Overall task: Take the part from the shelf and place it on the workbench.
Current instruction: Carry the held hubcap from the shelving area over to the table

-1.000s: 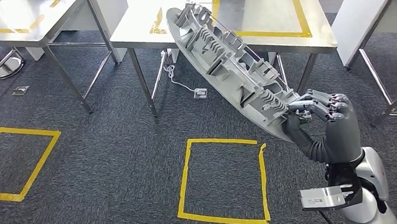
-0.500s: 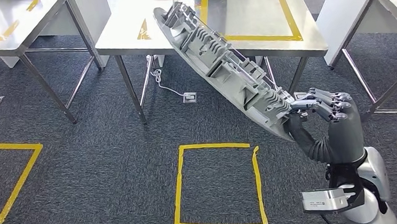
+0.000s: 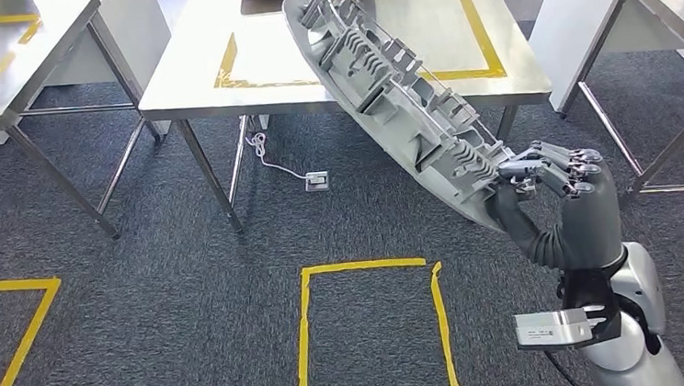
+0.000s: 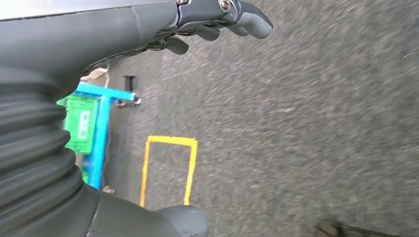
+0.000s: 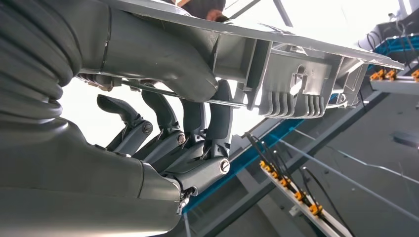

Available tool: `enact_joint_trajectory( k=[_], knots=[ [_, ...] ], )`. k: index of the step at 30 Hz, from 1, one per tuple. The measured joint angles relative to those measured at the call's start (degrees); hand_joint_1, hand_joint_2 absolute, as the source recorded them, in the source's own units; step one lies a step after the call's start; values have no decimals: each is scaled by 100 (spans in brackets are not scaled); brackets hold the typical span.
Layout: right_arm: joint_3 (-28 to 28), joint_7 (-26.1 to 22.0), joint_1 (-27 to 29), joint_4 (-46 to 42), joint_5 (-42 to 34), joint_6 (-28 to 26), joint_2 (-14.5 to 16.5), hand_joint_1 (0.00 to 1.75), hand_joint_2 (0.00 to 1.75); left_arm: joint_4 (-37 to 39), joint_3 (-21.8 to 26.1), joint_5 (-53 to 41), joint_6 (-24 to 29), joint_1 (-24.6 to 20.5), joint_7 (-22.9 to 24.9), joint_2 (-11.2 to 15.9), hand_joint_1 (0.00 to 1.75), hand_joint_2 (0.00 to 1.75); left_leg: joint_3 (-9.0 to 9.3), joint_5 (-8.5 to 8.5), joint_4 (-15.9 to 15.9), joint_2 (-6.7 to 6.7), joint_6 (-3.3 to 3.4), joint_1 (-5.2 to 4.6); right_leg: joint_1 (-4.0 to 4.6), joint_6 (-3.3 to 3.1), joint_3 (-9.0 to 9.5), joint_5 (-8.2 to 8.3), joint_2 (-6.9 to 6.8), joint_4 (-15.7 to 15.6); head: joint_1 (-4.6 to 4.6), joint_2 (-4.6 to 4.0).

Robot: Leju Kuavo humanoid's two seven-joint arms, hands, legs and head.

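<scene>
Steel workbench (image 3: 192, 94) ahead, yellow tape square (image 3: 484, 48) marked on its top. Dark grey carpet floor (image 3: 145, 319) with more yellow tape squares (image 3: 373, 338); a white cable (image 3: 276, 161) runs to a floor socket (image 3: 316, 180) under the bench.

part (image 3: 395, 87): light grey, ribbed. right hand (image 3: 565, 198): dark grey. workbench (image 3: 220, 96): silver, yellow tape square. carpet (image 3: 145, 319): dark grey speckled, yellow tape squares.
</scene>
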Motion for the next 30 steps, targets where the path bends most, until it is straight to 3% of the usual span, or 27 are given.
enact_joint_trajectory(
  k=[1,5,7,9,10,11,12,14,15,17,18,20,22,25,26,27,28,30],
  knots=[
    [-1,-5,-9,16,-15,-48,1,175,175,2,0,-8,19,-1,-5,3,0,175,42,72,-169,-2,42,-7,5,30,13,-33,4,5,-7,0],
    [-44,-57,13,48,-133,-264,1,175,175,-2,0,-15,70,8,-24,29,0,175,109,20,-252,-16,225,-12,8,138,-83,-33,-1,213,-7,1],
    [-89,-127,30,52,-255,-358,2,175,175,-5,0,-18,81,5,-57,41,0,175,174,-23,-275,-23,284,6,-8,196,-415,-141,-18,755,10,1],
    [-121,-195,61,54,-386,-402,5,175,175,-4,0,-21,84,3,-102,43,0,175,230,-83,-277,-24,312,5,-20,239,-886,-414,-23,1439,23,0],
    [-127,-210,84,57,-431,-403,7,175,175,-4,0,-27,84,8,-121,44,0,175,266,-118,-277,-25,311,4,-24,249,-1074,-485,-24,1652,24,0],
    [-132,-212,108,61,-462,-393,8,175,175,-3,-1,-43,81,12,-136,45,0,175,310,-155,-277,-25,306,4,-26,249,-1174,-440,-26,1687,24,-1],
    [-135,-202,130,65,-479,-376,8,175,175,-3,-3,-67,73,13,-146,45,0,175,361,-193,-277,-25,297,4,-28,240,-1164,-270,-29,1515,25,-1],
    [-152,-179,164,67,-499,-330,7,175,175,-3,-9,-119,47,11,-150,43,0,175,461,-269,-277,-23,271,4,-24,199,-887,230,-50,740,25,0],
    [-164,-168,173,64,-502,-306,7,175,175,-3,-10,-132,32,8,-147,41,0,175,500,-299,-277,-23,249,0,-7,177,-753,332,-71,402,24,0],
    [-187,-125,191,37,-503,-264,5,175,175,-3,-11,-140,8,4,-122,39,0,175,553,-326,-295,-13,181,-5,30,130,-630,300,-98,82,24,0],
    [-198,-98,205,16,-504,-243,4,175,175,-3,-11,-138,2,7,-103,39,0,175,581,-307,-284,-7,134,-9,38,98,-617,262,-86,55,22,0],
    [-232,-48,243,-33,-508,-207,2,175,175,-2,-11,-117,-12,13,-51,38,0,175,627,-303,-212,5,54,-10,18,21,-493,350,-46,-2,21,0],
    [-269,-9,268,-78,-514,-186,-1,175,175,-2,-11,-96,-32,4,-9,36,0,175,480,-471,116,4,11,-9,-2,-41,-366,360,-22,-21,1,0],
    [-313,7,299,-109,-574,-150,-13,175,175,-1,-11,-93,-62,5,47,33,0,175,-147,-918,1088,1,-14,-5,9,-85,-318,292,46,-23,-14,0],
    [-329,8,318,-110,-599,-124,-25,175,175,0,-10,-84,-61,16,62,32,0,175,-300,-958,1263,1,-15,-5,14,-86,-301,269,88,-22,-15,0],
    [-346,11,338,-110,-610,-97,-44,175,175,1,-9,-65,-56,30,69,30,0,175,-351,-869,1233,-3,-12,-5,17,-81,-273,244,135,-21,-15,0],
    [-358,15,353,-110,-601,-73,-69,175,175,1,-8,-44,-49,41,67,30,0,175,-282,-651,969,-14,-1,-5,18,-71,-234,216,181,-20,-14,-1],
    [-369,19,363,-108,-538,-47,-118,175,175,2,-6,-8,-37,48,50,31,0,175,3,-179,179,-77,43,-7,21,-37,-158,154,246,-14,-14,0]
  ],
)
